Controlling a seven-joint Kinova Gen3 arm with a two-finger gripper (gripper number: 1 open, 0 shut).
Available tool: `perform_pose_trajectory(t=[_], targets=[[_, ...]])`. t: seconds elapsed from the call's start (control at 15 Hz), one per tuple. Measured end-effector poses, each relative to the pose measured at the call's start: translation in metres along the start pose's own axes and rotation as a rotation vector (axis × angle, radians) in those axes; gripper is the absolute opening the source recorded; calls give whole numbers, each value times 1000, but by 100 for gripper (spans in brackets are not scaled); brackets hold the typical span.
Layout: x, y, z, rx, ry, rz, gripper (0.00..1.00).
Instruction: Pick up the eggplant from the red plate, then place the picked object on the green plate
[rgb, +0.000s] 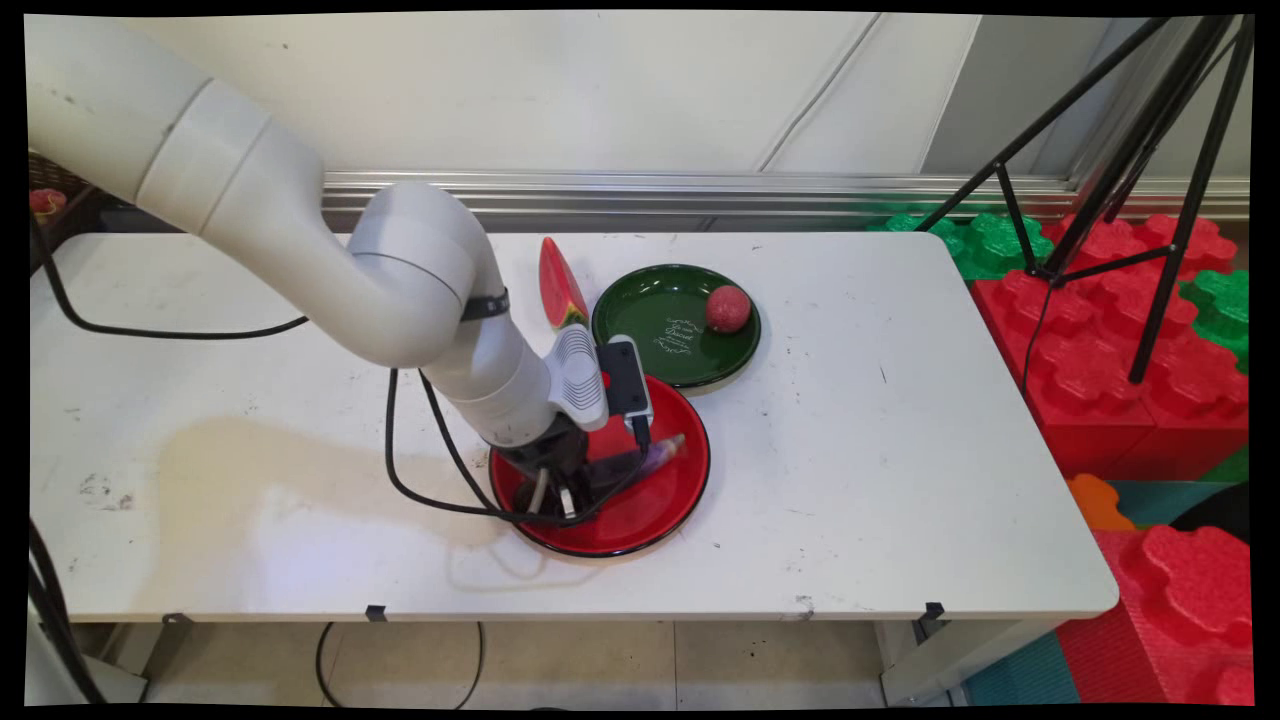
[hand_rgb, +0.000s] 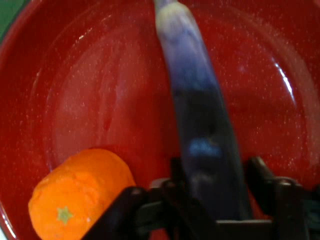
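White table (rgb: 850, 480) against a pale wall: gripper (rgb: 560, 490) low in the red plate (rgb: 660, 500).
Its fingers straddle a purple eggplant (hand_rgb: 200, 125), seemingly clamped; an orange fruit lies beside. Green plate (rgb: 650, 300), toward the far edge, holds a red ball (rgb: 728, 308).

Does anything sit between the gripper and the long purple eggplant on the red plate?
Nothing visible does: the long purple toy eggplant runs straight into the black gripper on the glossy red plate. The orange fruit lies to one side.
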Motion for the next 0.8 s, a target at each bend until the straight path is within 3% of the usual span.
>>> perform_pose_trajectory(t=[0.4,0.8], targets=[[0,-1,-3,18,18,3,0],[-1,-14,-47,55,49,16,0]])
